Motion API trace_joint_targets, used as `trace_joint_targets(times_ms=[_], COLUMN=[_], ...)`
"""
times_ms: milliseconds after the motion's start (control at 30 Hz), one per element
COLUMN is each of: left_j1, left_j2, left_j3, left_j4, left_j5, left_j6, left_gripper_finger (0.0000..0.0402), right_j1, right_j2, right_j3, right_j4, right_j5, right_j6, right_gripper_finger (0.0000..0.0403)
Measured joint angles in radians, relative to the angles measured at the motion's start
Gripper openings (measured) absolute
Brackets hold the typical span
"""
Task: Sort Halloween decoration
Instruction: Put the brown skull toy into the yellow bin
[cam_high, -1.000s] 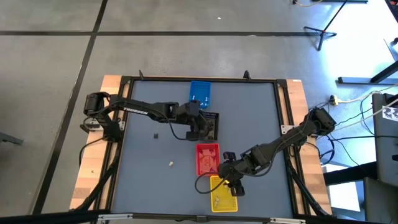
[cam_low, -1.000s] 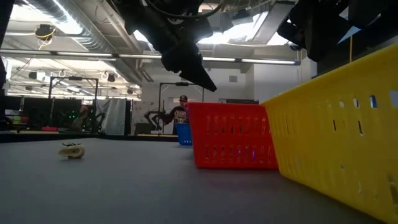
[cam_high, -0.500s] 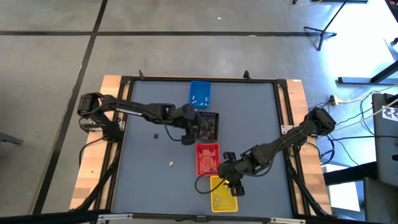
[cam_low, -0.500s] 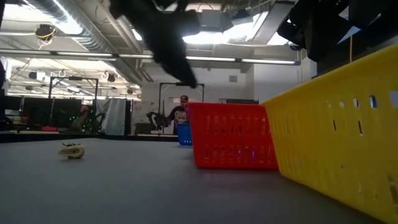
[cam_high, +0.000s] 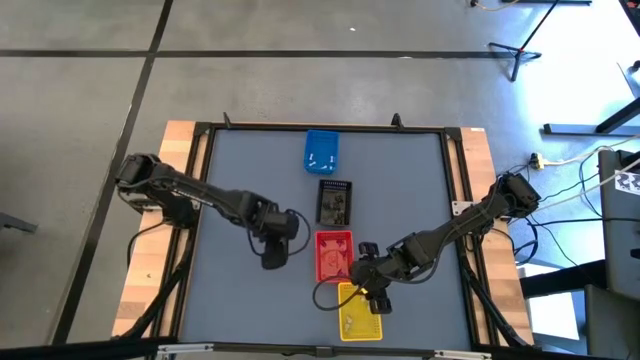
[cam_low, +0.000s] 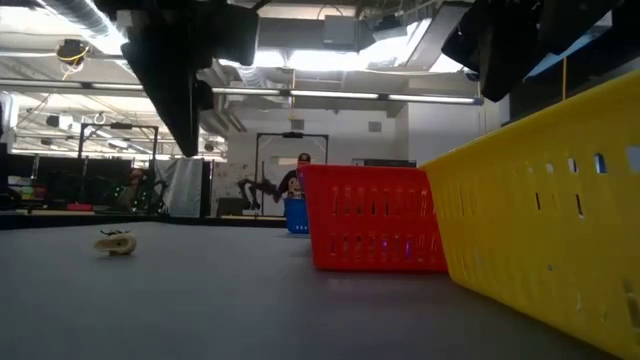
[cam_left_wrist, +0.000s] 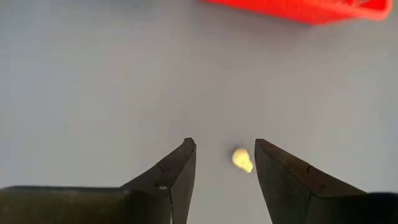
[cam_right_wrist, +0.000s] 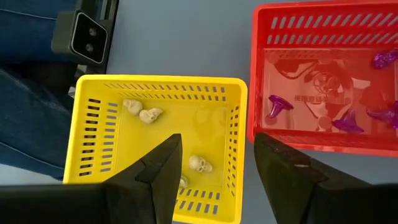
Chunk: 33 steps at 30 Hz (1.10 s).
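- Left gripper (cam_left_wrist: 222, 163) is held over bare bench (cam_high: 240, 170) at lower-centre of the high view, jaws apart w/ a cream piece (cam_left_wrist: 242, 160) seen between them.
- Right gripper (cam_right_wrist: 214, 167) is parked above the yellow tray (cam_right_wrist: 93, 130), jaws apart; skull pieces (cam_right_wrist: 199, 163) are seen inside.
- Purple pieces (cam_right_wrist: 277, 104) are lying in the red tray (cam_right_wrist: 323, 18).

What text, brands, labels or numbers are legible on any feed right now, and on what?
No text can be read with certainty.
red tray: a line of print on its floor under the purple pieces, too blurred to read.
left arm: any lettering is too small to read in the high view.
marker at the room's edge: a black-and-white pattern, no words.
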Motion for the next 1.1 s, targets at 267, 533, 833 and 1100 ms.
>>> trace_joint_targets(times_ms=[267,533,833,1100], left_j1=[-0.097,-0.172,-0.211,-0.211], left_j2=[0.0,0.03,0.141,0.208], left_j3=[0.0,0.0,0.0,0.0], left_j4=[0.006,0.015,0.021,0.021], left_j5=[-0.11,-0.186,-0.185,-0.18], left_j6=[-0.181,-0.246,-0.248,-0.27], left_gripper_finger=[0.0155,0.0155,0.0155,0.0155], right_j1=[0.0,0.0,0.0,0.0], right_j2=[0.0,0.0,0.0,0.0], right_j3=[0.0,0.0,0.0,0.0], right_j4=[0.0,0.0,0.001,0.001], right_j5=[0.0,0.001,0.001,0.001], right_j6=[0.0,0.0,0.0,0.0], right_gripper_finger=[0.0198,0.0198,0.0198,0.0198])
